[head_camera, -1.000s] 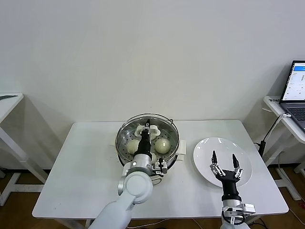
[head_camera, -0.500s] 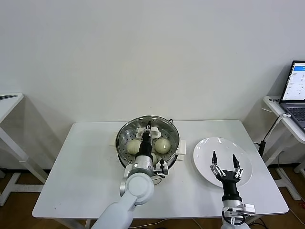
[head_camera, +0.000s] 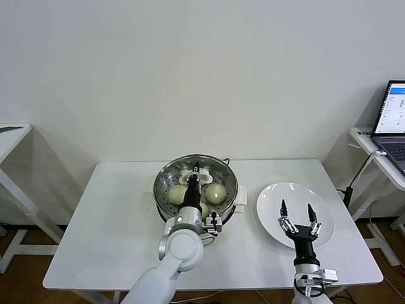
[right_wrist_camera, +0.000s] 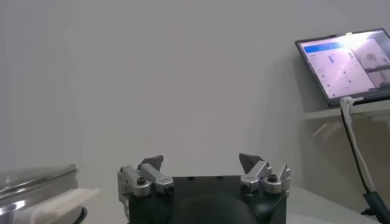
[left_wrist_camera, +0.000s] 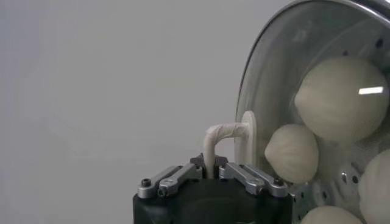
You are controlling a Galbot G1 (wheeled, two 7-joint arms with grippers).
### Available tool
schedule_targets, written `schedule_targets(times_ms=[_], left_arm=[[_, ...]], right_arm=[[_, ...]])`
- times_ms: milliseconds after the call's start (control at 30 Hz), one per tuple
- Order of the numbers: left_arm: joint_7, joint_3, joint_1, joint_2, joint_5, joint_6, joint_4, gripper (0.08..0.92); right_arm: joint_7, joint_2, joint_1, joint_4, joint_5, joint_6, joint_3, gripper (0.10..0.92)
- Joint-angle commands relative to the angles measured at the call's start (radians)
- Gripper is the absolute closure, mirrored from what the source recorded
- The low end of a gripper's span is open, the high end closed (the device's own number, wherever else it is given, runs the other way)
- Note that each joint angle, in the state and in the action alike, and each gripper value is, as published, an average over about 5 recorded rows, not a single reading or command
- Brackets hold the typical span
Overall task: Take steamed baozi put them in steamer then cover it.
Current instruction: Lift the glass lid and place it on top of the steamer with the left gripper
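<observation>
The cover (head_camera: 221,172), a clear glass lid with a metal rim, sits over the steamer (head_camera: 241,197) at mid-table; I cannot tell if it rests on the rim. My left gripper (head_camera: 195,170) is shut on the lid's white handle (left_wrist_camera: 223,132). Through the glass the steamed baozi (head_camera: 216,193) show as cream domes inside the pot. In the left wrist view my left gripper (left_wrist_camera: 210,171) pinches the handle, with the cover (left_wrist_camera: 286,67) and a baozi (left_wrist_camera: 341,100) beyond. My right gripper (head_camera: 295,213) hovers open over the plate, holding nothing; its wrist view shows the gripper (right_wrist_camera: 201,162) empty.
A flat white plate (head_camera: 275,196) lies right of the steamer on the white table (head_camera: 114,221). A laptop (head_camera: 393,117) stands on a side table at the far right, another side table at the far left. The steamer's edge (right_wrist_camera: 36,182) shows in the right wrist view.
The left gripper and the cover have shifted slightly down over the steamer. The right arm has stayed still.
</observation>
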Motion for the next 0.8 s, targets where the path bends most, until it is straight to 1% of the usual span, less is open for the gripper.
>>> schedule_targets(times_ms=[33, 500, 600, 800], left_arm=[[-0.002, -0.002, 0.0, 0.003, 0.001, -0.002, 0.003, 0.808], [-0.007, -0.015, 0.022, 0.008, 0.031, -0.038, -0.009, 0.802], [-0.012, -0.019, 0.029, 0.009, 0.034, -0.042, -0.013, 0.749], [-0.018, -0.016, 0.059, 0.024, 0.034, -0.041, -0.067, 0.577]], right_arm=[[-0.001, -0.001, 0.001, -0.001, 0.0, 0.001, 0.0, 0.203], [-0.002, -0.002, 0.005, -0.009, -0.001, 0.004, 0.0, 0.203], [-0.002, -0.003, 0.004, -0.009, -0.001, 0.004, 0.0, 0.203], [-0.002, -0.006, 0.005, -0.012, 0.0, 0.006, 0.003, 0.203]])
